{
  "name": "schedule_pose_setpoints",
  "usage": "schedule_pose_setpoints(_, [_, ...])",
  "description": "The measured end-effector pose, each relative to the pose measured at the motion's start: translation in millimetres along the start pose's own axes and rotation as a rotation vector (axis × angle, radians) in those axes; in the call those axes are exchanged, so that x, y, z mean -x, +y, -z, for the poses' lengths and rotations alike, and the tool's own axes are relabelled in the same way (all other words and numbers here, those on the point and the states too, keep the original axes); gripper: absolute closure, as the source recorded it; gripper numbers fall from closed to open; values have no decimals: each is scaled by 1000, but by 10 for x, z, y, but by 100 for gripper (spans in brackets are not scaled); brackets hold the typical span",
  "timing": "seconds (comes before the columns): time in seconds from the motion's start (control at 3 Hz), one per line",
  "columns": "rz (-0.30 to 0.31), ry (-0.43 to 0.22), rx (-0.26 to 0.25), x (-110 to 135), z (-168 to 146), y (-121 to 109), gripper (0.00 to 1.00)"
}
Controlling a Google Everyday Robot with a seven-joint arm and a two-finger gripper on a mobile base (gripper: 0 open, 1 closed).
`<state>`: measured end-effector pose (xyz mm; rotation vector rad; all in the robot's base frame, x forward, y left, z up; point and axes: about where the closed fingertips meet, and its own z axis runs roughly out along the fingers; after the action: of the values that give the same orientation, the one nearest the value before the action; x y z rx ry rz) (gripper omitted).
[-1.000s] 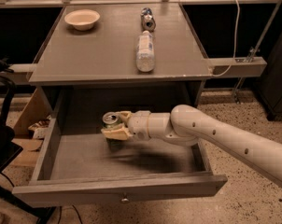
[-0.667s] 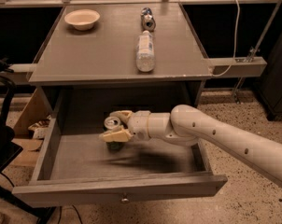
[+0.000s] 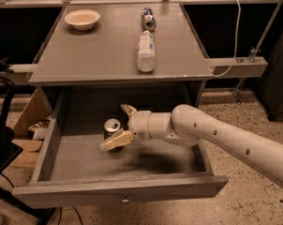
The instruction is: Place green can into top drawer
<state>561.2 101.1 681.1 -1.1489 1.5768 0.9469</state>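
Wood, grey and matt, makes up both the table [image 3: 94, 55] and the top drawer [image 3: 85, 191], which stands pulled out below it, wide and shallow, with a small round metal knob [image 3: 125, 200] in the middle of its front panel. The green can [image 3: 112, 125] stands upright on the drawer floor, left of centre and nearer the front than the back, its silver top with pull tab facing up.

The gripper [image 3: 114, 127] is inside the drawer, at the end of a smooth, rounded white arm [image 3: 226, 139] that reaches in from 4 o'clock. Its pale, tapered jaws are spread, one at the can's 1 o'clock and the other at its 6 o'clock, so the can sits between them; whether either one touches it cannot be told.

On the table, a shallow round cream bowl [image 3: 82, 18] sits toward the 10 o'clock corner. A clear plastic bottle [image 3: 145, 51] lies on its side right of centre, lengthwise toward 12 o'clock, and a silver-blue can [image 3: 148, 18] lies just beyond it at 12 o'clock.
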Motion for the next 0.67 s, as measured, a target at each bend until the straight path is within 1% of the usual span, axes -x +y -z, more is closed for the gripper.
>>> schedule_pose_setpoints(0.33, [44, 16, 22, 250, 177, 22, 0])
schedule_pose_setpoints(0.67, [111, 92, 72, 720, 647, 201, 0])
